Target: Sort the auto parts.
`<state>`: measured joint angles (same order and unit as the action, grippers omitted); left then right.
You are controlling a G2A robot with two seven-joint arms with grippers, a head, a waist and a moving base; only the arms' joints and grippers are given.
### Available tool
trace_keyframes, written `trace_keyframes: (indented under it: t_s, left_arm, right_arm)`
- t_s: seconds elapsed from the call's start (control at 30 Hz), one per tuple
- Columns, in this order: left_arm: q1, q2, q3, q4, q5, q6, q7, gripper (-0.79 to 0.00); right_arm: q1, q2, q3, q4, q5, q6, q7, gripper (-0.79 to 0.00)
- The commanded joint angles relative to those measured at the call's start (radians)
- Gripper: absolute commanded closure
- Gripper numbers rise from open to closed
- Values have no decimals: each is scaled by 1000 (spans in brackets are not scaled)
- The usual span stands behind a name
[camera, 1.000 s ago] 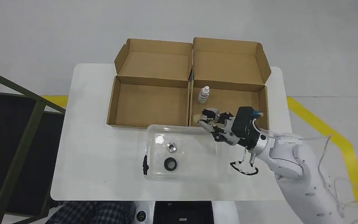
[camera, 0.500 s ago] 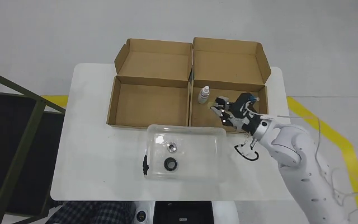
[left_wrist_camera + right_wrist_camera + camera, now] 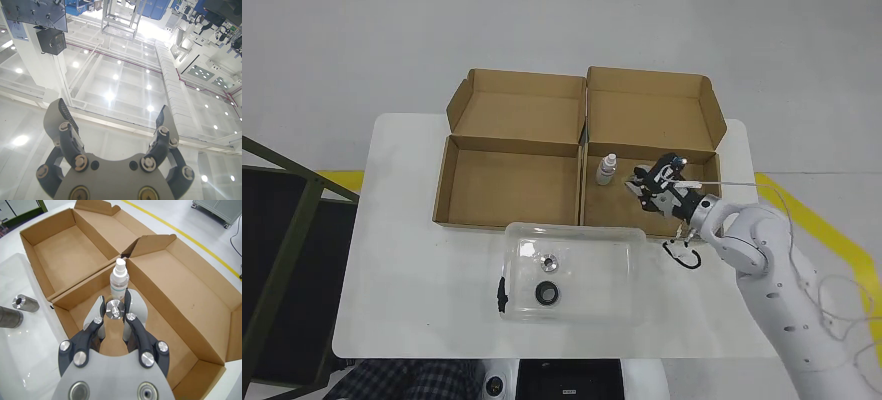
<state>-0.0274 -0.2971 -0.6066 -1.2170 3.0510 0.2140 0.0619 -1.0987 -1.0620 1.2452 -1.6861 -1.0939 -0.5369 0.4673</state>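
I read the right fingers (image 3: 127, 302) clamped on a metal part (image 3: 114, 311) above the right box (image 3: 170, 275); left fingers (image 3: 66, 115) spread open.

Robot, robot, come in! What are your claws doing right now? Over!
Right gripper shut on metal part, over cardboard box. Left gripper open, empty. Spray bottle stands close ahead, inside that box.

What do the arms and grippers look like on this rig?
Right arm: glossy white rounded shells, black cable looped at the wrist. Left gripper and right gripper match: grey metal palm plate, black linkages with silver pins, pale grey fingers with black ribbed pads.
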Motion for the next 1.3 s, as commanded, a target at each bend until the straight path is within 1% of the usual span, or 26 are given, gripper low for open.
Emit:
trace_keyframes:
  t_s: [0.0,0.17,0.4,0.83,1.0,1.1,1.17,1.27]
  left_arm:
    - [0,0,0,0,0,0,0,-785]
    - [0,0,0,0,0,0,0,-785]
    - [0,0,0,0,0,0,0,-785]
    - [0,0,0,0,0,0,0,-785]
    - [0,0,0,0,0,0,0,-785]
    - [0,0,0,0,0,0,0,-785]
    - [0,0,0,0,0,0,0,-785]
    - [0,0,0,0,0,0,0,-785]
  right_arm:
    - [27,-3,-20,29,-20,6,23,0]
    - [91,-13,-65,102,-50,21,54,0]
    - [169,-24,-114,186,-85,13,81,0]
    - [246,-48,-190,315,-131,36,79,-3]
    - [264,-54,-204,341,-135,36,73,-105]
    - [270,-57,-210,347,-139,38,70,-240]
    - [274,-59,-214,352,-141,37,69,-317]
    - [277,-61,-216,352,-142,38,64,-339]
